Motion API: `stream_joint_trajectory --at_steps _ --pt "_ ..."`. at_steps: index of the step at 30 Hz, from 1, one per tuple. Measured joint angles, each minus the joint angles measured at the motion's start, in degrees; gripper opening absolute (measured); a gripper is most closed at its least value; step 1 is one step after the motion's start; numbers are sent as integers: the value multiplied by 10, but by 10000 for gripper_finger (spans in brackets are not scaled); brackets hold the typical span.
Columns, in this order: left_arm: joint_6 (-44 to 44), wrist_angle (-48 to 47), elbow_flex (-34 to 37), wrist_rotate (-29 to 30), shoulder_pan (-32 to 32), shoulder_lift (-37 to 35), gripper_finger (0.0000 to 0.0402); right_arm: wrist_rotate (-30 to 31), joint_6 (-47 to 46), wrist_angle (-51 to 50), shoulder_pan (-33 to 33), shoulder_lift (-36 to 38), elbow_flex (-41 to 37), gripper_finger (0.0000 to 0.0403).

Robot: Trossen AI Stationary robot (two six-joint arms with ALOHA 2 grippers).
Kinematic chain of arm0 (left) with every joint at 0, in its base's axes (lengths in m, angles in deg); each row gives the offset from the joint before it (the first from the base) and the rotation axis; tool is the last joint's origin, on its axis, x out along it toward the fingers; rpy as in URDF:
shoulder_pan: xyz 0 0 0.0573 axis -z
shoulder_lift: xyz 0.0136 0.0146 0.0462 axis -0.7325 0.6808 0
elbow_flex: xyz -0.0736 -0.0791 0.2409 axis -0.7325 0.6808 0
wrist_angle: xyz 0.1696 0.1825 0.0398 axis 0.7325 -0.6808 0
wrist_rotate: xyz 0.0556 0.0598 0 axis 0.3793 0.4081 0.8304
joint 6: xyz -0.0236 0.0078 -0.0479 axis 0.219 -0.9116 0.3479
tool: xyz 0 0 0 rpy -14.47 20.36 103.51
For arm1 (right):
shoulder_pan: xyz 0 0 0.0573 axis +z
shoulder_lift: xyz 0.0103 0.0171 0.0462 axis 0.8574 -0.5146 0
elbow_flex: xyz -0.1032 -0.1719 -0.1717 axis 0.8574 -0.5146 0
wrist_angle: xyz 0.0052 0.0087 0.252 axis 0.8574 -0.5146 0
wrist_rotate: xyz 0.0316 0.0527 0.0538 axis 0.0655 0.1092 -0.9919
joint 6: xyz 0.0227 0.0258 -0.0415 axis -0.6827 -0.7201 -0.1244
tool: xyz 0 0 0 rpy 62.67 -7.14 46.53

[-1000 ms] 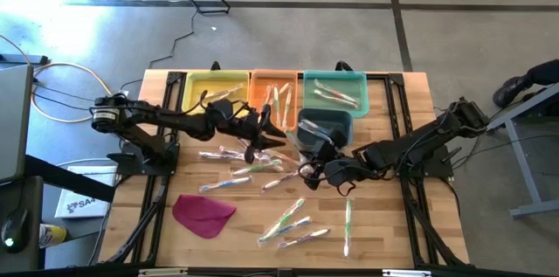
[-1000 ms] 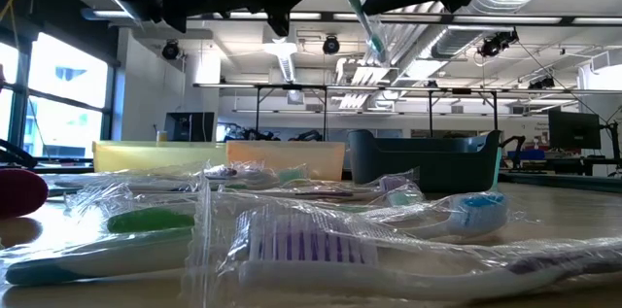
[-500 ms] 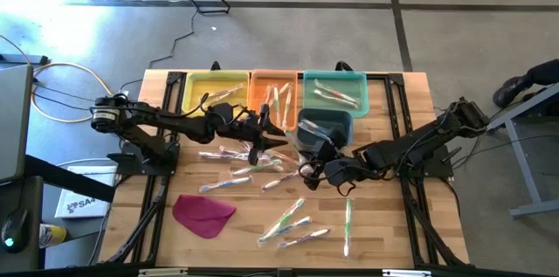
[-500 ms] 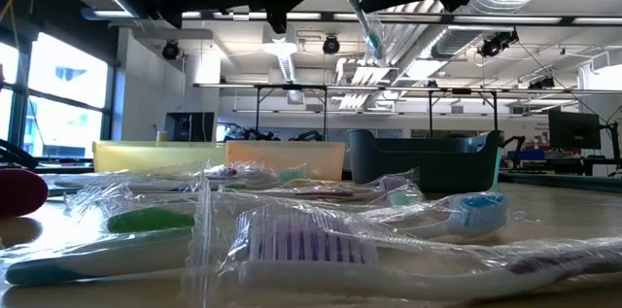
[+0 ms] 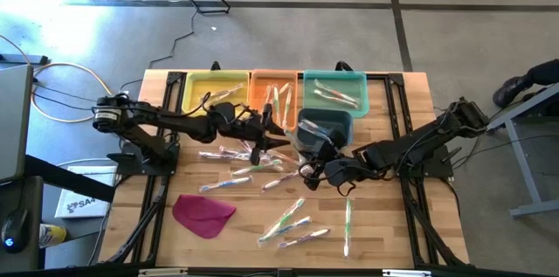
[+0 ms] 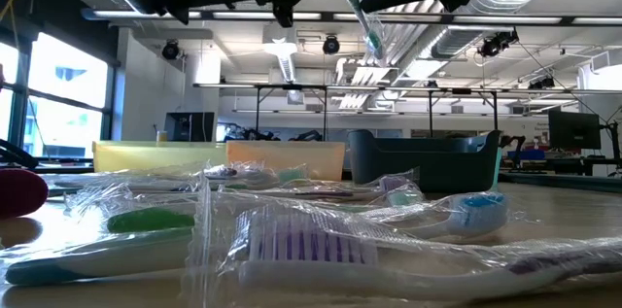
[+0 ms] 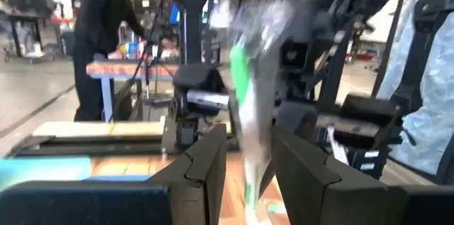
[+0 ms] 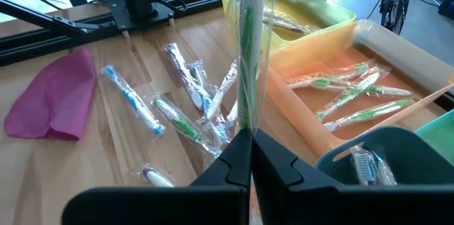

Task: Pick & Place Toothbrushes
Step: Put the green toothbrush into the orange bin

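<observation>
My right gripper holds a wrapped green toothbrush above the table's middle. My left gripper point(image 5: 265, 135) reaches in from the left, in front of the orange bin, part open around the toothbrush point(image 7: 241, 83). My right gripper point(image 5: 307, 172) comes from the right, shut on the same toothbrush point(image 8: 247, 47). In the low view a wrapped brush point(image 6: 358, 7) slants down out of the dark arms; which gripper has it does not show there. Several more wrapped toothbrushes point(image 5: 244, 165) lie flat on the wood beneath and toward the near edge point(image 5: 293, 225). My left gripper has its two fingers point(image 7: 207, 162) open around the toothbrush, at the lower half of the wrapped handle point(image 7: 250, 160). The fingers come about level from the table's left and lie across the brush. The brush stands roughly upright, lifted clear of the table. My right gripper pinches one end of the clear wrapper point(image 8: 245, 122) between its shut fingers point(image 8: 230, 165). It comes slanting down from the table's right. The brush sticks straight out beyond the fingertips, clear of the table and of the brushes below.
Yellow point(image 5: 188, 93), orange point(image 5: 255, 85) and teal point(image 5: 360, 93) bins line the far edge, each holding brushes. A dark teal bin point(image 5: 336, 118) stands in front of them. A magenta cloth point(image 5: 203, 213) lies near left. A person point(image 7: 106, 33) stands beyond the table.
My left gripper has moved slightly and stays part open, empty and clear of the table. My right gripper and its brush have kept still.
</observation>
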Motion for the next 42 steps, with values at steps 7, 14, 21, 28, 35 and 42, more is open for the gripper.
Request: stream_joint_trajectory --at_steps 7,14,21,28,35,42 --pt "2 -11 -33 -34 4 41 110 0 0 0 0 0 0 2" --pt "1 -21 -38 -41 7 49 110 1 0 -1 0 0 0 2" --pt "7 -22 -38 -41 7 49 105 1 0 -1 -4 0 0 2" --pt "15 -20 -38 -41 7 49 57 1 0 -1 -4 0 0 3" --pt "15 -20 -38 -37 7 49 32 -10 0 0 -4 0 0 3" --pt "15 -22 -37 -42 7 49 30 -50 0 0 -4 0 0 3"
